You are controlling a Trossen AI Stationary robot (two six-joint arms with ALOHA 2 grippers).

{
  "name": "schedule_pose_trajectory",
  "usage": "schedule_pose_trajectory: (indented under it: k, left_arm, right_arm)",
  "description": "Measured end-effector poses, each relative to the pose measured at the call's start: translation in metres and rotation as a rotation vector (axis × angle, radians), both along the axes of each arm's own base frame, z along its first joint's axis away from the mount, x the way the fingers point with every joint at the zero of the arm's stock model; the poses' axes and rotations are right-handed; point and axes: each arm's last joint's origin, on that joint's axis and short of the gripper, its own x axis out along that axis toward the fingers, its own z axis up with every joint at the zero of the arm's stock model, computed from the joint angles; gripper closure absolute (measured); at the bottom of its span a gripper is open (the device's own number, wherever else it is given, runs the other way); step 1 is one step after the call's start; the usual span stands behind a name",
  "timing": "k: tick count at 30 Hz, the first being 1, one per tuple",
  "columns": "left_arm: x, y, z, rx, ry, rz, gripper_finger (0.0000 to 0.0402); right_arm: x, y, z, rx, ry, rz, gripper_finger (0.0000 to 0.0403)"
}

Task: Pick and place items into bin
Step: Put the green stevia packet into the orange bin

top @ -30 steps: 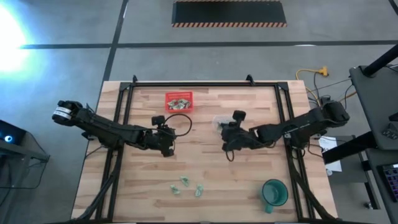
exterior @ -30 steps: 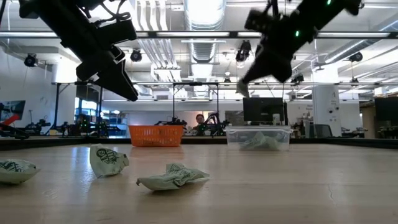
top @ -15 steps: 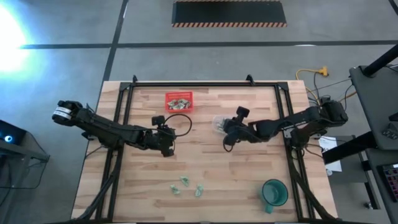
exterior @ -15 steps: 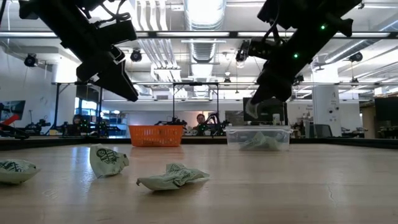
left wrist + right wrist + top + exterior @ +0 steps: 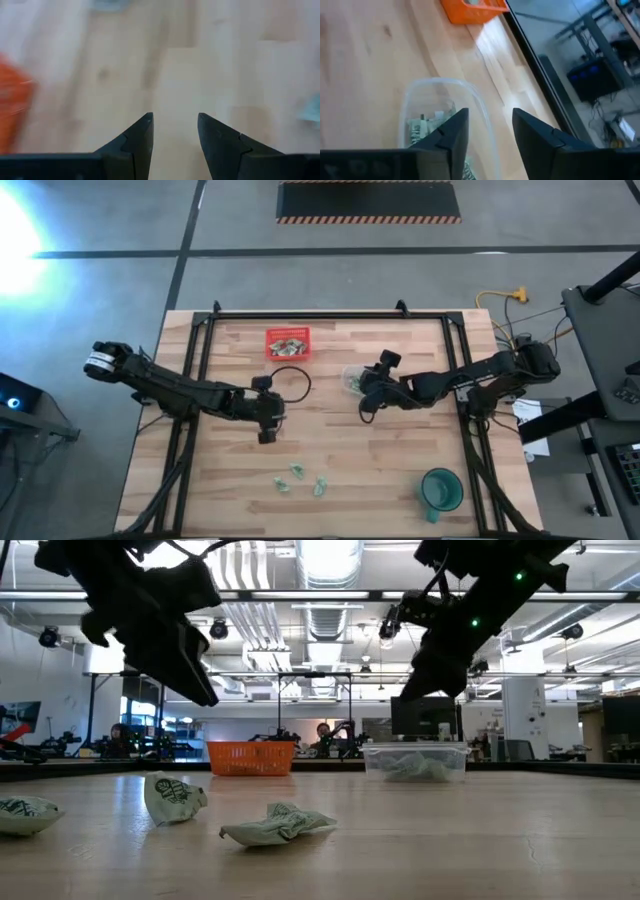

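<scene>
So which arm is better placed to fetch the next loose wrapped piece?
Probably the left. Its gripper hangs open and empty over bare table, nearer the loose pale green pieces than the right gripper, which is open above the clear container farther back.

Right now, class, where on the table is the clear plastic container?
In the high view, the clear plastic container sits right of the table's centre, directly under the right claw, with the red bin farther back on its left.
</scene>
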Motion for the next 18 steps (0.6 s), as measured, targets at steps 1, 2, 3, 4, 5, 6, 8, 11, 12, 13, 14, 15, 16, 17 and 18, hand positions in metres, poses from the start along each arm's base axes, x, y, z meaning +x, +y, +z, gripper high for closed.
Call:
schedule_pose_trajectory:
  k: [1,2,3,4,5,6,8,11,12,13,14,15,16,17,18]
  left_arm:
    - [0.001,-0.003,0.000,-0.030,-0.009,-0.029,0.0264]
    - [0.001,-0.006,0.000,-0.055,-0.019,-0.056,0.0264]
    - [0.003,-0.009,-0.001,-0.071,-0.029,-0.078,0.0264]
    - [0.004,-0.012,-0.001,-0.086,-0.040,-0.103,0.0264]
    - [0.005,-0.015,-0.002,-0.094,-0.041,-0.131,0.0264]
    - [0.006,-0.019,-0.003,-0.099,-0.042,-0.163,0.0264]
    - [0.010,-0.027,-0.006,-0.126,-0.055,-0.225,0.0264]
    - [0.014,-0.038,-0.012,-0.171,-0.059,-0.311,0.0264]
    - [0.016,-0.042,-0.013,-0.182,-0.069,-0.330,0.0264]
    - [0.017,-0.045,-0.015,-0.191,-0.068,-0.346,0.0264]
    - [0.018,-0.048,-0.018,-0.199,-0.068,-0.359,0.0264]
    - [0.021,-0.050,-0.020,-0.206,-0.073,-0.371,0.0264]
    - [0.023,-0.052,-0.023,-0.212,-0.076,-0.379,0.0264]
    - [0.024,-0.054,-0.026,-0.214,-0.071,-0.385,0.0264]
    - [0.026,-0.056,-0.029,-0.219,-0.069,-0.390,0.0264]
  right_arm:
    - [0.001,0.002,0.001,-0.006,0.005,0.019,0.0256]
    - [0.001,0.005,0.002,-0.009,0.010,0.041,0.0254]
    - [0.002,0.008,0.002,-0.008,0.019,0.063,0.0253]
    - [0.002,0.010,0.003,-0.005,0.028,0.086,0.0252]
    - [0.002,0.012,0.003,0.000,0.034,0.108,0.0253]
    - [0.002,0.014,0.003,0.006,0.039,0.128,0.0254]
    - [0.002,0.016,0.003,0.016,0.051,0.160,0.0257]
    - [0.002,0.018,0.002,0.030,0.058,0.187,0.0264]
    - [0.002,0.019,0.002,0.031,0.060,0.190,0.0267]
    - [0.002,0.019,0.002,0.032,0.061,0.192,0.0269]
    - [0.002,0.019,0.002,0.031,0.060,0.193,0.0271]
    - [0.002,0.019,0.002,0.029,0.062,0.195,0.0272]
    - [0.002,0.019,0.002,0.026,0.066,0.199,0.0274]
    - [0.002,0.020,0.003,0.026,0.066,0.201,0.0276]
    - [0.003,0.020,0.003,0.030,0.065,0.207,0.0277]
